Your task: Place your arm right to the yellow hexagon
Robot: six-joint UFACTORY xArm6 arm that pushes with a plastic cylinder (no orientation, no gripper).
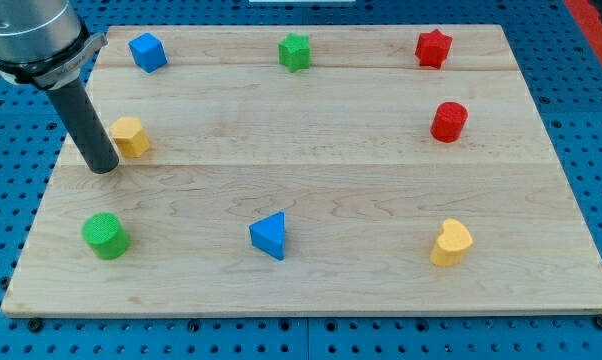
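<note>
The yellow hexagon (131, 136) lies on the wooden board (311, 190) at the view's left, in the middle row. My tip (102, 168) rests on the board just left of and slightly below the hexagon, close to it or touching it. The dark rod rises from the tip toward the view's top left and covers a little of the hexagon's left edge.
A blue cube (148, 52), a green star (294, 52) and a red star (433, 48) line the top. A red cylinder (448, 122) sits at the right. A green cylinder (106, 236), a blue triangle (270, 236) and a yellow heart (450, 243) line the bottom.
</note>
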